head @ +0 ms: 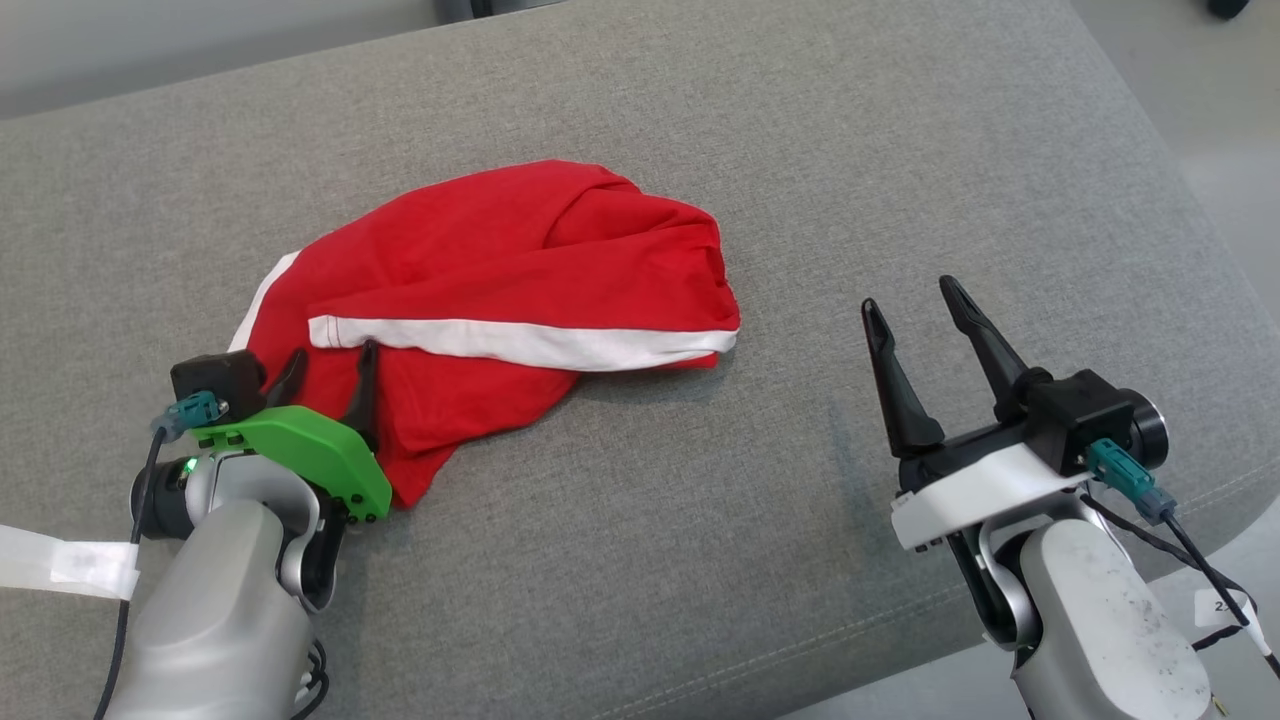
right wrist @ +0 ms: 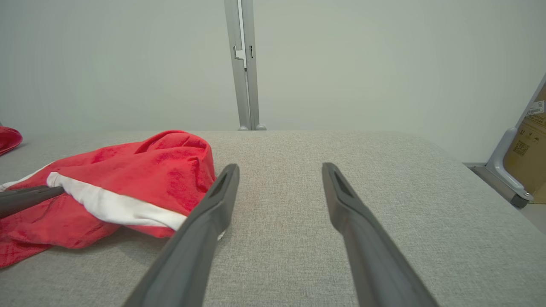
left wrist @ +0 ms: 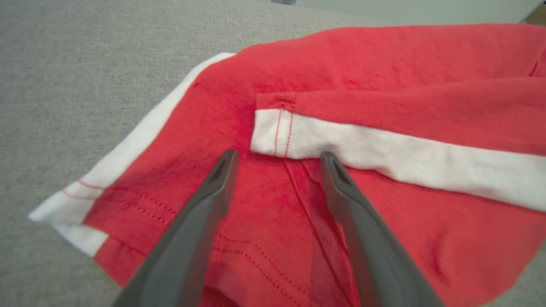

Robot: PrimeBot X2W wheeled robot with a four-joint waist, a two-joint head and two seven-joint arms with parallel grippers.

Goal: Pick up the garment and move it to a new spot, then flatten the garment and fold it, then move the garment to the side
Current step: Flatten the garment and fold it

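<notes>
The garment is a red piece with white side stripes, lying crumpled on the grey padded surface. My left gripper hovers open over its near left part, fingers apart above the red cloth; in the left wrist view its gripper points at the end of a white stripe on the garment. My right gripper stands open to the right of the garment, over bare fabric. In the right wrist view that gripper has the garment at its left.
The padded surface's front edge runs close by my right arm, with floor beyond. A strip of white tape lies at the near left. A metal post and a cardboard box stand past the far edge. Another bit of red cloth lies far left.
</notes>
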